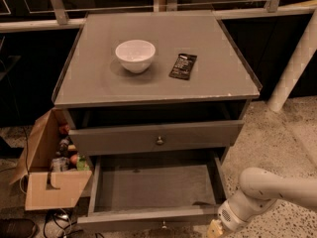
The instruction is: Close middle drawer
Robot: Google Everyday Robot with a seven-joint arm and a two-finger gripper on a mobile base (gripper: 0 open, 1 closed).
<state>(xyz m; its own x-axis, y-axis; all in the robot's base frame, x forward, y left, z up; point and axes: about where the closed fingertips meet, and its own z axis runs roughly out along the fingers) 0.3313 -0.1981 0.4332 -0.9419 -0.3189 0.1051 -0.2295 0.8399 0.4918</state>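
The middle drawer (pixel 154 187) is pulled far out at the bottom of the grey cabinet, and its plain grey floor is bare. Its front panel (pixel 148 218) lies at the lower edge of the view, with a small brass knob (pixel 163 225) just showing. My gripper (pixel 214 229) hangs at the end of the white arm (pixel 270 190), right beside the front panel's right end. Only its yellowish tip shows at the frame's bottom edge. I cannot tell if it touches the panel.
The drawer above (pixel 156 138) stands slightly out, with a brass knob (pixel 159 141). A white bowl (pixel 135 55) and a dark packet (pixel 183 66) sit on the cabinet top (pixel 218 78). An open cardboard box (pixel 52 175) with bottles stands at the left. A white post (pixel 294 63) rises at the right.
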